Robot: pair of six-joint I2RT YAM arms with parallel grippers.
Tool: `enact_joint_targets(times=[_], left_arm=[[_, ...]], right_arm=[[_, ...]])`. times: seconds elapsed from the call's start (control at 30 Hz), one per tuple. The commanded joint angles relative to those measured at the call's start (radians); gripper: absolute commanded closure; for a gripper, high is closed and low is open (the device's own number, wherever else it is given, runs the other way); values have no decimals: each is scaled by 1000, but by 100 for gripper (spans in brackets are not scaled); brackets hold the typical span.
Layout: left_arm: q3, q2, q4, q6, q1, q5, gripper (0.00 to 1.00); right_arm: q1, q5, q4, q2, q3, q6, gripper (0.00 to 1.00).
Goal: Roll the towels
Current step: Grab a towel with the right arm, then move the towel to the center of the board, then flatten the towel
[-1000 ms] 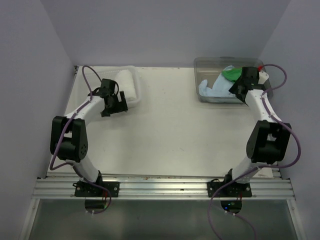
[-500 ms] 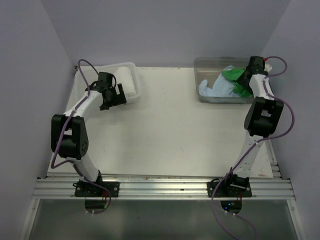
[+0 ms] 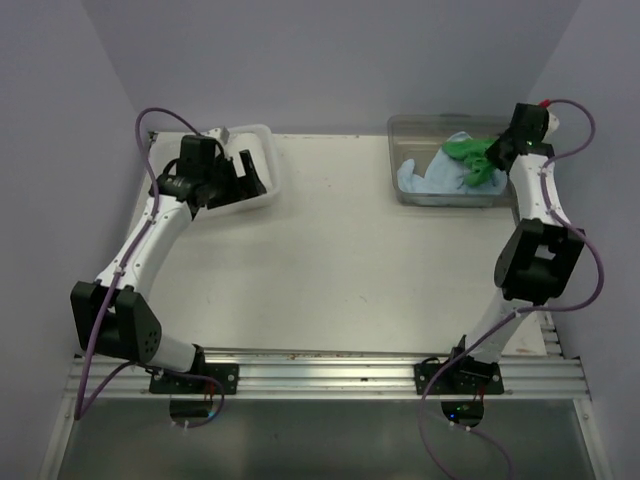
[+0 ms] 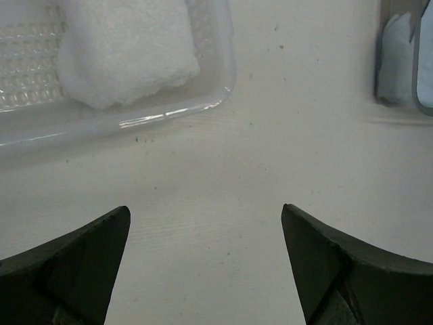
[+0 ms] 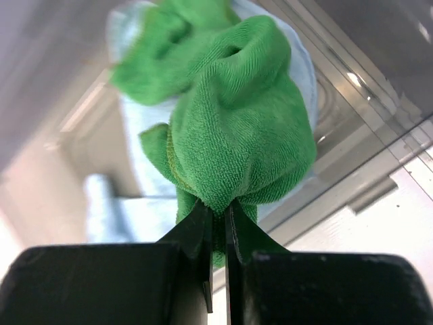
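Hovering over the table [image 4: 270, 156] with the left gripper [image 4: 205, 230] spread wide, just beside the near rim of the white basket [image 4: 135, 122]. Showing the white towel [image 4: 125, 51] lying bundled inside that basket. Farther right, showing the light blue towel [image 3: 425, 178] lying crumpled in the clear tub [image 3: 400, 125]. Pinching a fold of the green towel [image 5: 237, 135] in the right gripper [image 5: 218, 217], fingers pressed together on it, over the blue one.

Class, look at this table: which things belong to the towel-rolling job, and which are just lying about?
Belong to the job: green towel; light blue towel; white towel; white basket; clear tub.

Just lying about: nothing.
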Motion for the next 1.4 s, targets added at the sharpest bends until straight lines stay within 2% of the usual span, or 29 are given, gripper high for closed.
enact_joint_targets(times=[0.0, 0.2, 0.37, 0.5, 0.57, 0.6, 0.63, 0.67, 0.7, 0.73, 0.8, 0.93, 1.17, 1.27, 1.37], left_arm=[[53, 9, 9, -17, -13, 51, 3], [91, 18, 3, -46, -2, 33, 2], [122, 19, 1, -51, 70, 95, 2], [123, -10, 0, -52, 142, 121, 2], [128, -16, -3, -46, 159, 113, 2], [130, -16, -11, -43, 159, 112, 2], [128, -16, -11, -38, 159, 115, 2], [128, -14, -14, -32, 158, 115, 2], [130, -13, -25, -22, 150, 107, 2], [136, -2, -40, 6, 135, 89, 2], [157, 15, -81, 31, 51, 29, 2], [81, 48, -22, 2, -112, 64, 4], [5, 217, 24, -83, -483, 14, 8], [-22, 280, 53, -120, -568, -15, 5], [1, 351, 59, -144, -618, -109, 5]], right_arm=[[48, -58, 102, -244, -21, -5, 100], [229, -59, 74, -524, -116, -82, 100], [476, -70, 56, -699, -240, -91, 100], [687, -91, 11, -745, -349, -85, 100], [749, -119, 31, -750, -410, -65, 100], [777, -125, 37, -742, -441, -51, 93], [812, -133, 42, -731, -499, -46, 81], [814, -151, 44, -717, -522, -43, 63], [815, -151, 30, -704, -542, -39, 39], [808, -107, 8, -675, -573, -42, 33], [782, -62, -36, -670, -607, -46, 30], [594, -171, 33, -734, -761, -20, 29], [555, -234, 40, -714, -845, -11, 30], [529, -222, 44, -717, -874, -3, 29], [473, -225, 36, -742, -888, -8, 28]])
